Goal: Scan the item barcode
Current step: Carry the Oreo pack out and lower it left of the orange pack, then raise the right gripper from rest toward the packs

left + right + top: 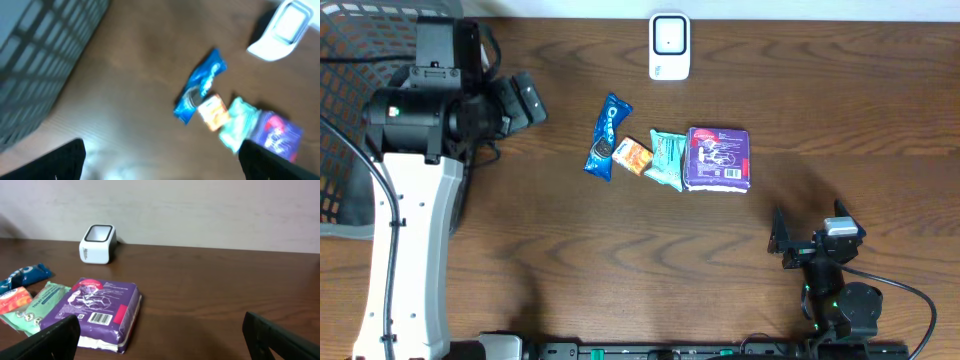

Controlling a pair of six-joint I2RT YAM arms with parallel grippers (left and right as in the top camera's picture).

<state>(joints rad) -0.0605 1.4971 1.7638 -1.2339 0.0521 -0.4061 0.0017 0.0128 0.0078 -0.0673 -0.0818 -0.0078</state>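
Observation:
Four items lie in a row mid-table: a blue Oreo pack (pixel 608 137), a small orange pack (pixel 632 155), a teal pack (pixel 666 159) and a purple pack (pixel 718 158). The purple pack (pixel 95 310) shows a barcode (pixel 101 318) on its top face. The white scanner (pixel 669 45) stands at the back edge. My left gripper (pixel 532 100) hovers open and empty, left of the Oreo pack (pixel 201 85). My right gripper (pixel 777 243) rests open near the front right, with nothing between its fingers (pixel 50 340).
A dark mesh basket (pixel 350 120) sits at the far left beside the left arm, and fills the upper left of the blurred left wrist view (pixel 40 60). A pale wall (pixel 200 205) runs behind the scanner (pixel 97 243).

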